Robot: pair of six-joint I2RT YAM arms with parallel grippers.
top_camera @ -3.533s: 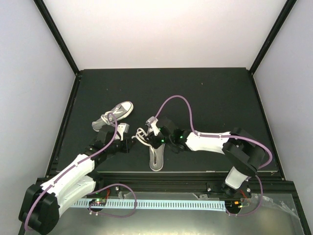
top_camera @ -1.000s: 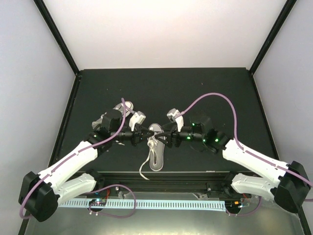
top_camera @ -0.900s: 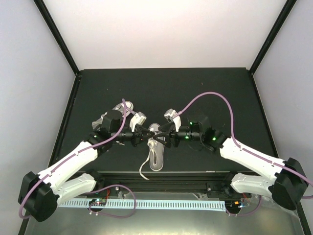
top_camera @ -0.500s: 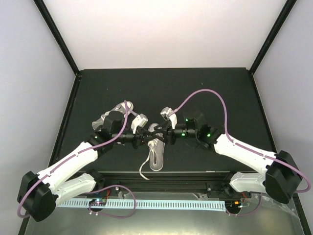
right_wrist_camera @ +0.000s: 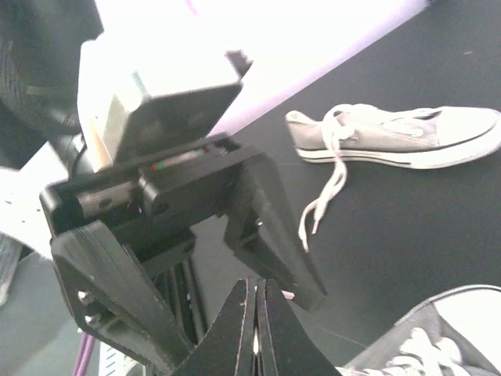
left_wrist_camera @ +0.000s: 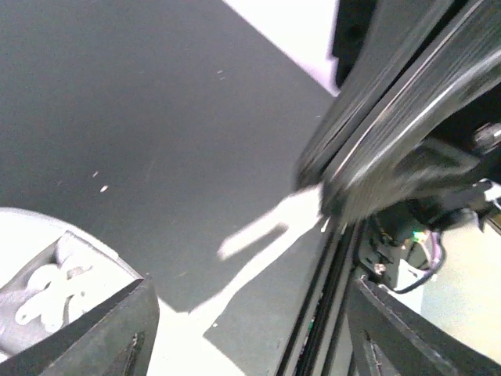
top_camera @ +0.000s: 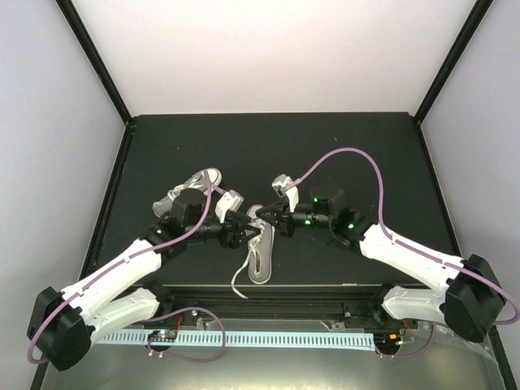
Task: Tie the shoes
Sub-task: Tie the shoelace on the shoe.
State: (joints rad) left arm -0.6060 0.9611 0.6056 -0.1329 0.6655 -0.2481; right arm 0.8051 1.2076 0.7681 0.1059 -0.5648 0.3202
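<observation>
A grey sneaker (top_camera: 260, 260) lies on the black table (top_camera: 349, 154) just ahead of the near edge, midway between the two arms, one loose white lace (top_camera: 236, 282) trailing off its left side toward that edge. The left gripper (top_camera: 241, 233) and the right gripper (top_camera: 266, 218) meet nose to nose over the shoe's far end. In the left wrist view the left gripper (left_wrist_camera: 250, 321) stands with fingers (left_wrist_camera: 109, 329) spread wide, a blurred white strip of lace crossing the table beyond them. In the right wrist view the right gripper (right_wrist_camera: 254, 294) has its tips pressed together; whether lace is caught between them cannot be told. The second sneaker (right_wrist_camera: 391, 139) stands upright further left, partly behind the left arm, its laces undone.
</observation>
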